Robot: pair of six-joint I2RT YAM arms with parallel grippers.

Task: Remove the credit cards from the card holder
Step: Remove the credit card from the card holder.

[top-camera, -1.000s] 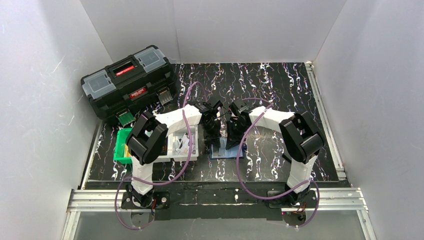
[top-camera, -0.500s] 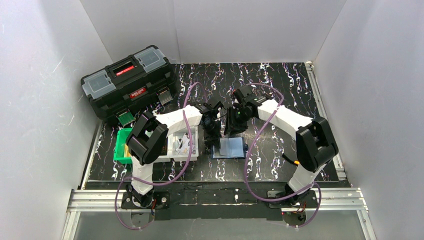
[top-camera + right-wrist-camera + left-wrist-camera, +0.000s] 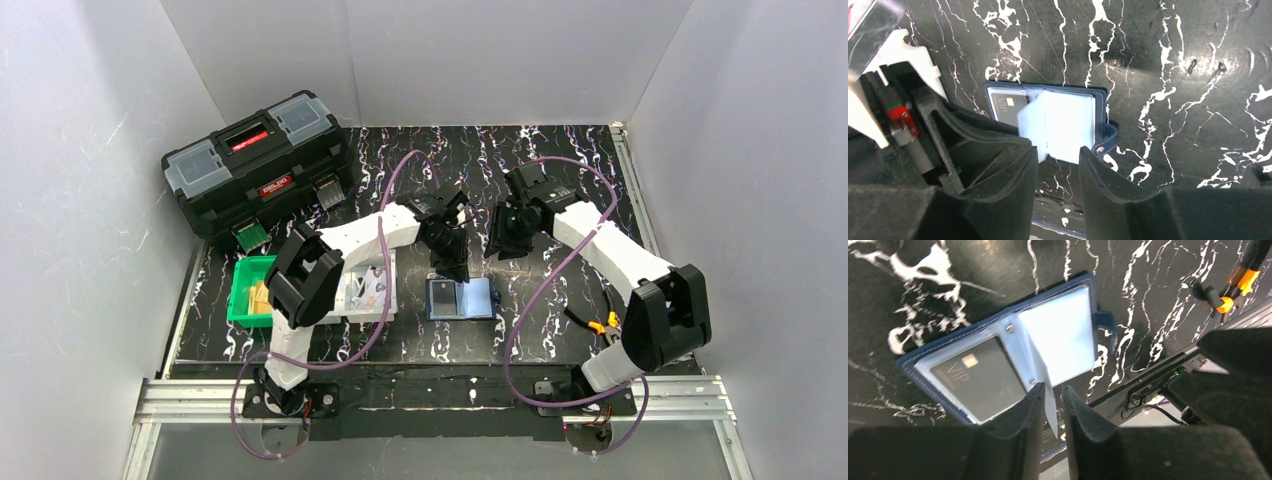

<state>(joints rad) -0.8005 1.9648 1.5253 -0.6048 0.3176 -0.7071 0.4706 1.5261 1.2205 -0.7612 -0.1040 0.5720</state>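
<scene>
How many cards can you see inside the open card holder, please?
1: a dark VIP card in the left-arm-side pocket of the card holder. The rest looks empty, but more cards may be hidden.

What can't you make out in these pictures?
- Left wrist view: small print on the dark card, blurred.
- Left wrist view: near edge of the card holder, behind the left hand.
- Top view: contents of the green bin, too small, partly behind the left arm.

"VIP" on dark card (image 3: 975,377)
</scene>
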